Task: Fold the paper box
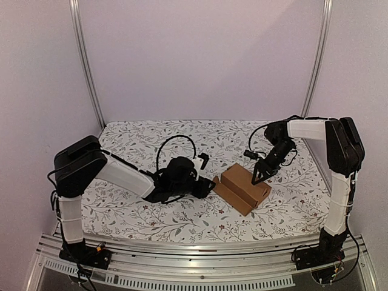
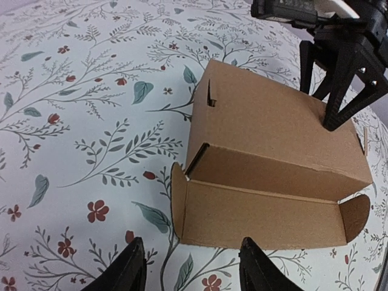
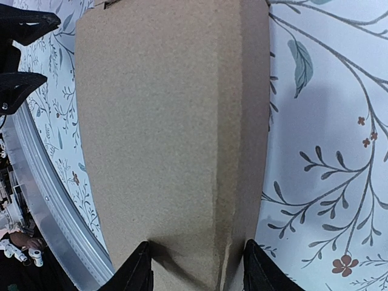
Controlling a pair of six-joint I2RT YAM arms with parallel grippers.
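Note:
The paper box [image 1: 244,183] is brown cardboard and lies right of centre on the floral cloth. Its lid is down and its long front flap [image 2: 260,215] lies flat toward my left gripper, with small rounded tabs at both ends. My left gripper [image 2: 194,268] is open and low over the cloth, just short of that flap, with nothing between its fingers. It points at the box's left end [image 1: 209,182]. My right gripper [image 3: 197,270] is open. It stands on the box [image 3: 157,121] from above, one finger on the lid and the other at the back wall [image 1: 260,177].
A cloth with leaf and flower print [image 1: 139,142] covers the table. An aluminium rail [image 1: 182,254] runs along the near edge, and it shows at the left of the right wrist view [image 3: 42,200]. Metal posts [image 1: 91,66] and pale walls close in the back.

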